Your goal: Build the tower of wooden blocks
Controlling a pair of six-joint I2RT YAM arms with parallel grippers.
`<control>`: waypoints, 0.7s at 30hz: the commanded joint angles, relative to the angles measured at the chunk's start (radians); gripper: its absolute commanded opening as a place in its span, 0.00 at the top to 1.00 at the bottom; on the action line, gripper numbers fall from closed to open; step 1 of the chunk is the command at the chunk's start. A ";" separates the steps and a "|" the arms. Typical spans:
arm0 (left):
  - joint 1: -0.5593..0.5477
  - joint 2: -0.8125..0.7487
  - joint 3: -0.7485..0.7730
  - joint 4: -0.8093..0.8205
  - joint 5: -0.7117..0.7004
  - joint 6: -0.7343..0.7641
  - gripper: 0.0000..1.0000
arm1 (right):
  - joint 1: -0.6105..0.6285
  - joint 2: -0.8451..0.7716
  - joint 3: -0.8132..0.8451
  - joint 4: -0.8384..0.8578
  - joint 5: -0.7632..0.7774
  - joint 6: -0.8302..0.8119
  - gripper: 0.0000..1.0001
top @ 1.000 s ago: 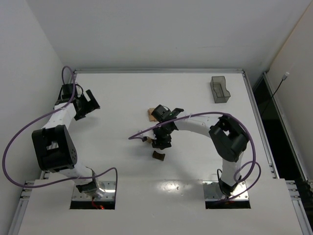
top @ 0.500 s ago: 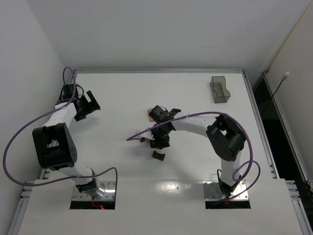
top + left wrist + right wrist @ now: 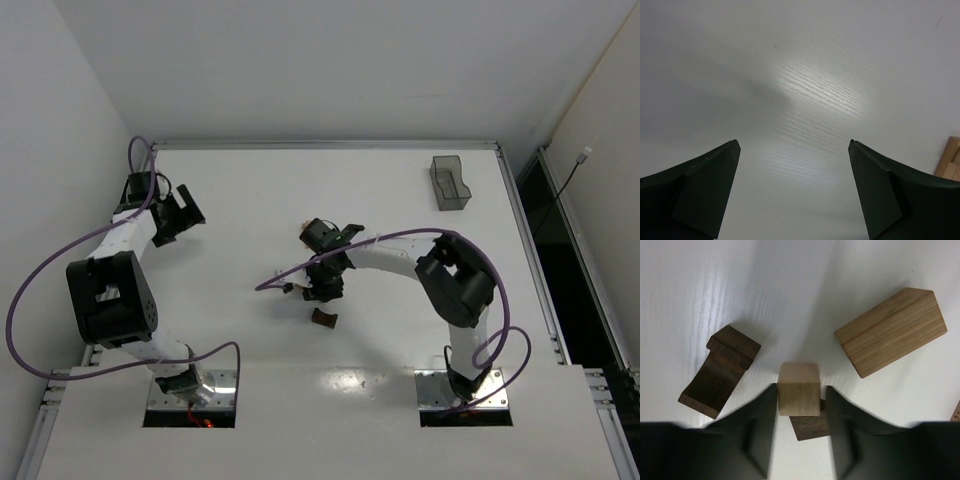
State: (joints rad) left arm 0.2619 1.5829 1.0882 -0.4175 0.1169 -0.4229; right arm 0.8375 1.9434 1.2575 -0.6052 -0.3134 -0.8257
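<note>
In the right wrist view my right gripper (image 3: 801, 390) has its jaws narrowly open around a light tan cube (image 3: 798, 389). The left finger touches the cube and a thin gap shows at the right finger. The cube lies over a dark brown block (image 3: 811, 427). A dark brown arch piece (image 3: 720, 371) lies to the left and a light tan bar (image 3: 891, 331) to the upper right. From above, the right gripper (image 3: 322, 289) is at mid-table with a dark brown piece (image 3: 323, 318) just in front of it. My left gripper (image 3: 185, 215) is open and empty over bare table at the far left, as the left wrist view (image 3: 794, 142) also shows.
A clear grey plastic bin (image 3: 449, 182) stands at the back right. A tan block (image 3: 303, 232) lies behind the right wrist. A tan block edge (image 3: 951, 160) shows at the right edge of the left wrist view. Walls close in at the left and the back.
My right gripper has shifted slightly left and back over the blocks. The left arm has not moved.
</note>
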 commanded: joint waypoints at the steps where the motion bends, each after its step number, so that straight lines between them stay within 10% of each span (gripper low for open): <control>1: 0.013 -0.004 0.022 0.023 0.012 0.003 0.12 | 0.008 0.014 0.048 0.019 -0.001 0.011 0.68; 6: 0.013 -0.004 0.022 0.023 0.012 0.003 0.12 | 0.008 0.023 0.086 -0.013 -0.001 0.063 1.00; 21: 0.013 -0.115 -0.022 -0.003 -0.210 -0.138 0.06 | -0.121 0.072 0.413 -0.243 0.329 1.106 1.00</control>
State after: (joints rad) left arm 0.2619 1.5105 1.0649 -0.4187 -0.0200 -0.5117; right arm 0.7483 1.9656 1.5982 -0.7441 -0.0673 -0.0105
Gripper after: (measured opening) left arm 0.932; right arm 0.296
